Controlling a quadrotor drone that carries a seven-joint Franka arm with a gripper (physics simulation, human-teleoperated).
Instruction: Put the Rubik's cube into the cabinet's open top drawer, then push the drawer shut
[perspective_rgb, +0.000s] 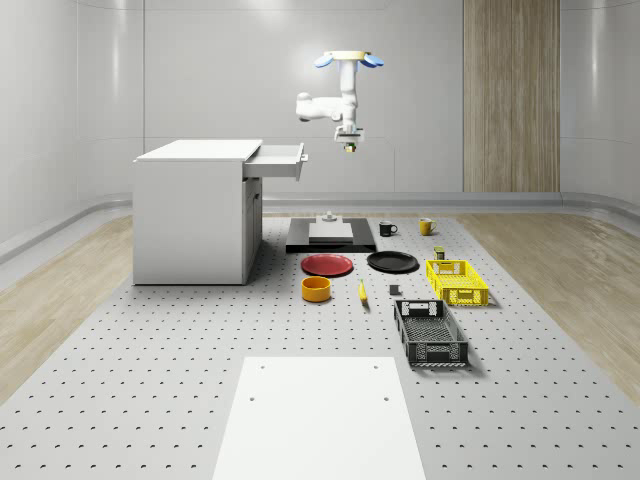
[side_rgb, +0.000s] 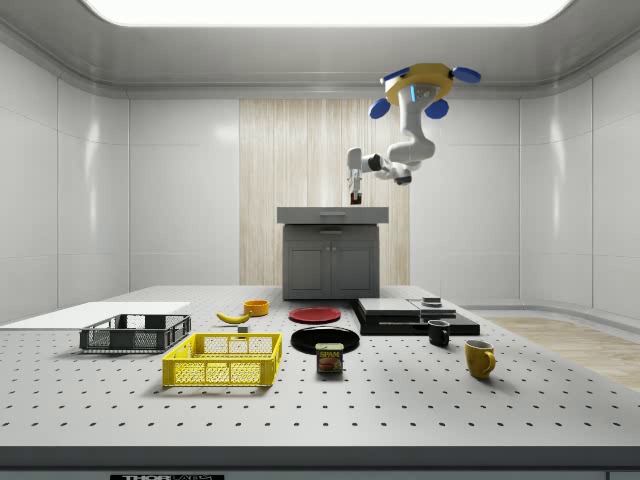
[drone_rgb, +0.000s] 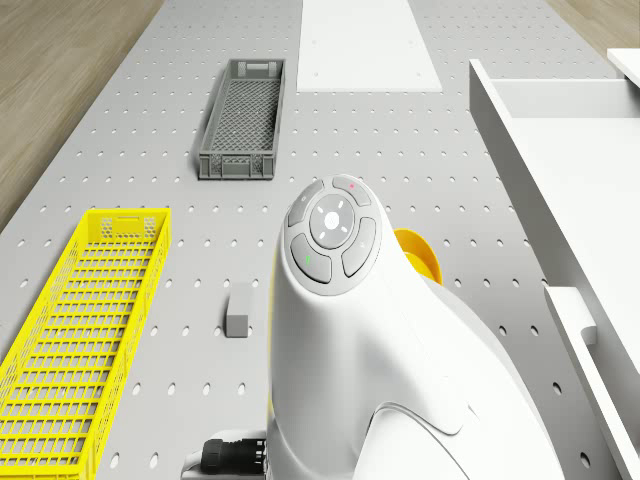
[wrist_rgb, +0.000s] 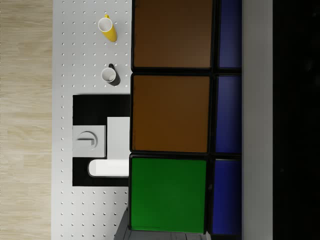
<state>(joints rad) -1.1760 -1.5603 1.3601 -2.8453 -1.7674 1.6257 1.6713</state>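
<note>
In the whole-scene view we see a big gray tabletop (perspective_rgb: 150, 340) with little holes, in a room with pale walls and wood floor strips. A white cabinet (perspective_rgb: 195, 215) stands on it with its top drawer (perspective_rgb: 278, 160) pulled out. The drone (perspective_rgb: 347, 60) hovers high in the air, just past the drawer's open end. Its pincer (perspective_rgb: 349, 143) hangs down and grips the Rubik's cube (perspective_rgb: 350, 147) above the drawer's height.

In the side view we see the drone (side_rgb: 428, 80) near the ceiling light. The cube (side_rgb: 354, 198) sits in the pincer (side_rgb: 354, 192), just above the cabinet (side_rgb: 331, 258).

In the drone view we see the white arm (drone_rgb: 370, 350) over the tabletop, with a yellow crate (drone_rgb: 85, 330) and a gray crate (drone_rgb: 243, 118) below.

In the wrist view we see the cube (wrist_rgb: 172, 115) up close. It has brown, green and blue squares with black lines between them. A yellow mug (wrist_rgb: 107, 29) stands far below.
</note>
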